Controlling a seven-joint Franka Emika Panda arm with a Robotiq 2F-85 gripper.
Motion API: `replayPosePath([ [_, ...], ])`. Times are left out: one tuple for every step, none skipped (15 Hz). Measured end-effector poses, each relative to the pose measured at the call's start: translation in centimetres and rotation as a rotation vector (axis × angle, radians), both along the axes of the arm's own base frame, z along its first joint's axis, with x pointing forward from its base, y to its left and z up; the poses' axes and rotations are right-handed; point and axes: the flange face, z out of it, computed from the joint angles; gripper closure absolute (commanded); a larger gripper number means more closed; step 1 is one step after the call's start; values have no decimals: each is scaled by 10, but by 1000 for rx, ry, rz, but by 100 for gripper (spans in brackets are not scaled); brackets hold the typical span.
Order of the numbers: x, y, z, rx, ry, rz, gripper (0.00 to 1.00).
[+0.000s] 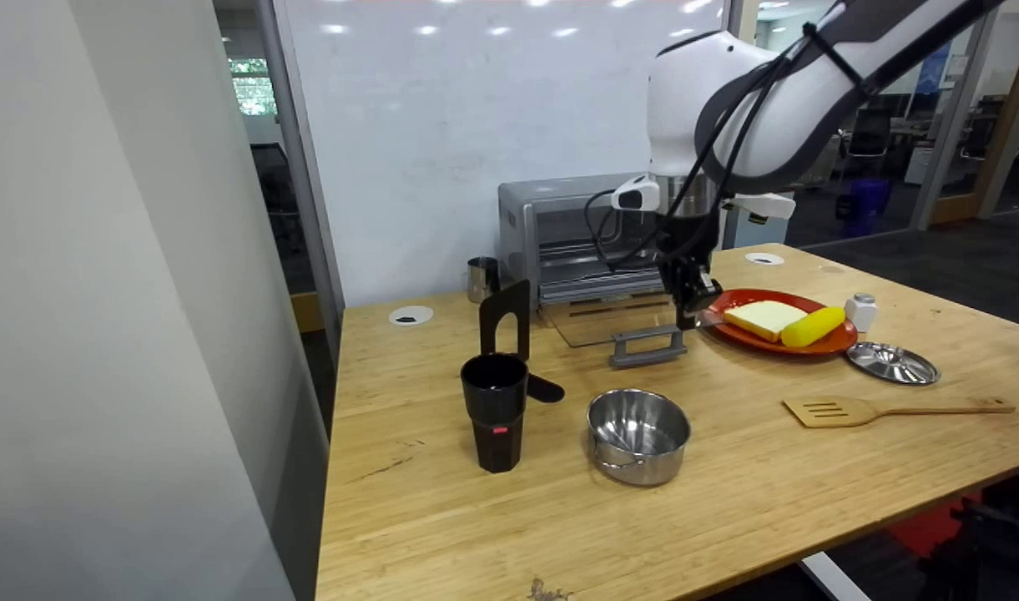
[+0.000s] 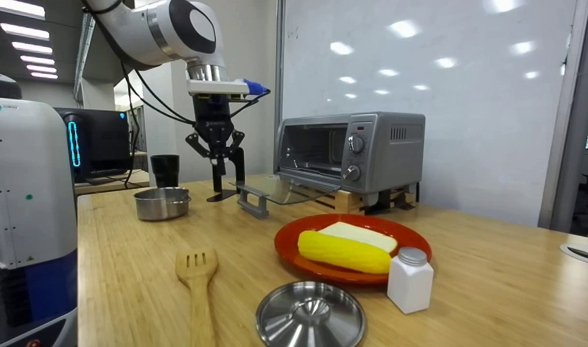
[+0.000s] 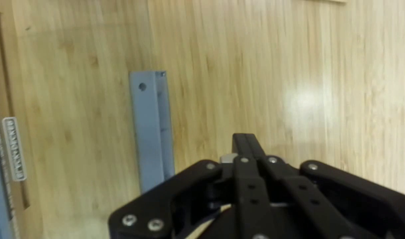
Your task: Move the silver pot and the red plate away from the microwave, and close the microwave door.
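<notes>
The silver-grey microwave (image 2: 395,149) stands against the whiteboard. Its microwave door (image 2: 294,188) is folded down flat, glass facing up, with the grey handle (image 1: 649,355) at the outer edge. My gripper (image 3: 244,136) points downward above the table, its fingertips pressed together and nothing between them. In the wrist view the handle (image 3: 149,129) lies left of the fingertips, apart from them. The silver pot (image 1: 638,442) sits on the table, well out from the door. Beside the door rests the red plate (image 2: 289,241) with bread and a yellow item, partly behind the gripper in an exterior view.
A black cup (image 1: 494,409) and a black upright stand (image 1: 505,313) are near the pot. By the plate are a white shaker (image 2: 410,282), a silver lid (image 2: 310,313) and a wooden spatula (image 2: 197,274). A metal pitcher (image 1: 481,280) stands beside the microwave.
</notes>
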Motion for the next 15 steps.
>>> replayPosePath([
  [-6,0,-13,-28,26,16,100],
  [-11,0,-26,-63,46,34,100],
  [-16,1,-37,-99,62,56,100],
  [-20,3,-48,-140,67,83,100],
  [-24,5,-58,-181,65,113,100],
  [-27,7,-67,-220,55,143,100],
  [-30,10,-74,-259,37,173,100],
  [-32,13,-81,-295,11,199,100],
  [-33,15,-86,-322,-15,216,100],
  [-33,18,-91,-349,-52,230,100],
  [-33,20,-95,-372,-93,240,100],
  [-33,21,-98,-389,-131,244,100],
  [-34,23,-100,-404,-168,246,100],
  [-34,24,-102,-416,-201,245,100],
  [-35,26,-104,-426,-229,241,100],
])
